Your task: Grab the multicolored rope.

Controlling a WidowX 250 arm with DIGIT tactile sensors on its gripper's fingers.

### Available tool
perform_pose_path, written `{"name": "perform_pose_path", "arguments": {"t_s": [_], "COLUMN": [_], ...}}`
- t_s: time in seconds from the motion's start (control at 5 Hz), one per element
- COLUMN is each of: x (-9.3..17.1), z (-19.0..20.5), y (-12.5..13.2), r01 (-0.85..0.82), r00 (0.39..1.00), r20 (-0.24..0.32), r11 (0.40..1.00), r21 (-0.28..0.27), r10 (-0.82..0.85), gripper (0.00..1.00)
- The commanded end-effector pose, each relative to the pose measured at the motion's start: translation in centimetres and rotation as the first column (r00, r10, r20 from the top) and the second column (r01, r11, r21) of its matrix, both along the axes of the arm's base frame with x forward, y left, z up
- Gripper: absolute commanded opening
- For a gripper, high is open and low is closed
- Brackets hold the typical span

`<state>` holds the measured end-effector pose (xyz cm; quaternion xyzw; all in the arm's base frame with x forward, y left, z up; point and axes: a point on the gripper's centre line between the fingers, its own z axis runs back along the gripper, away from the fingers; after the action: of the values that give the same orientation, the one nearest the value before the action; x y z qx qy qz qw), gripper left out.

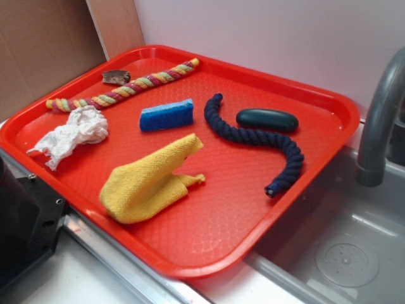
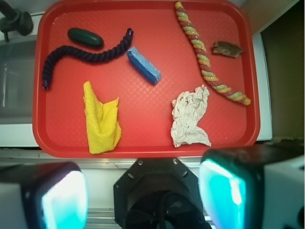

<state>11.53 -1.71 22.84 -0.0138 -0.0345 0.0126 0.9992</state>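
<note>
Here, one multicolored rope [image 1: 124, 87] [image 2: 208, 57], one navy rope [image 1: 262, 140] [image 2: 85, 54]

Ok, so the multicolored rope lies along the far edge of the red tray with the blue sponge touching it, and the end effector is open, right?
Not quite. The blue sponge lies apart from the multicolored rope, with bare red tray between them; both the exterior and wrist views show the gap. The rest holds: the rope runs along the far edge, and the end effector is open, short of the tray.

Yellow-red-green twisted multicolored rope [image 1: 123, 90] [image 2: 206, 58], navy rope [image 1: 256, 138] [image 2: 86, 55], red tray [image 1: 209, 215] [image 2: 143, 138]
</note>
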Motion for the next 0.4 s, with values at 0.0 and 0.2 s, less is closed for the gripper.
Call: {"name": "perform_pose_path", "arguments": {"t_s": [0.0,0.2], "x": [7.1,9.4], "z": [-6.9,-10.0], "y": [4.2,6.8], "r01": [0.057,0.083], "r00": [0.998,0.996], "r20": [0.039,0.033], "r11": [0.998,0.996], "r21": [0.035,0.044], "r10": [-0.058,-0.085], "gripper": [1.0,1.0]}}
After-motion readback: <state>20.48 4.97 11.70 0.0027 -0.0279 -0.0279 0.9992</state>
